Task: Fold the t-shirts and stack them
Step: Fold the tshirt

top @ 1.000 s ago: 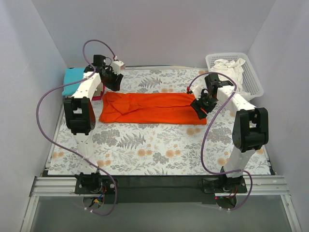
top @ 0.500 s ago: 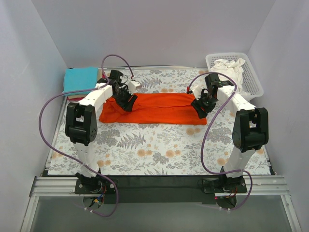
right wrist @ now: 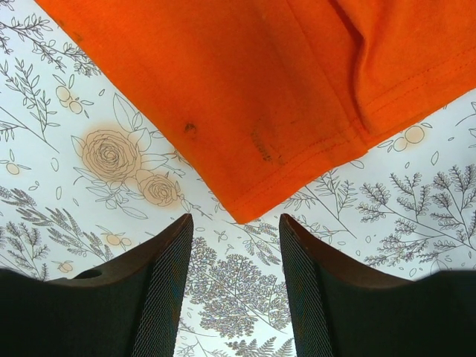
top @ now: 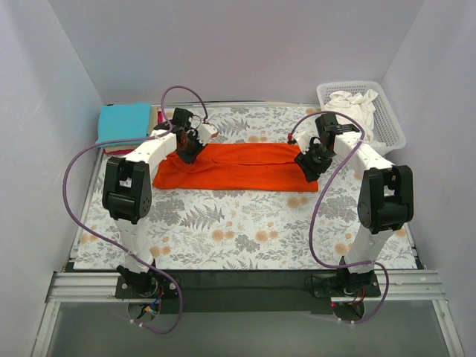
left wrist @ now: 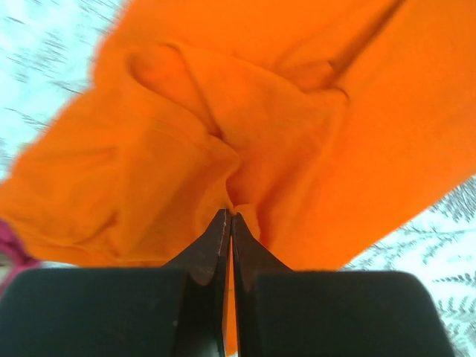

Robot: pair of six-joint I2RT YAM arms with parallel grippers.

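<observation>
The bright orange t-shirt (top: 238,167) lies folded into a long strip across the back middle of the floral cloth. My left gripper (top: 187,147) is at its left part. In the left wrist view the gripper (left wrist: 229,217) is shut, pinching a raised fold of the orange t-shirt (left wrist: 297,126). My right gripper (top: 307,168) is at the strip's right end. It is open (right wrist: 234,223), with the shirt's hemmed corner (right wrist: 242,212) just beyond the fingertips, not held. The teal t-shirt (top: 123,122) lies folded at the back left. A crimson sliver (left wrist: 9,253) shows at the frame's edge. The white t-shirt (top: 355,101) lies crumpled in the basket.
The white lattice basket (top: 393,126) stands at the back right corner. The grey floral cloth (top: 245,230) covers the table. White walls close in at the back and both sides. Purple cables loop over both arms.
My left arm has come down a little onto the orange t-shirt's left part and shut on a fold. My right arm has hardly moved.
</observation>
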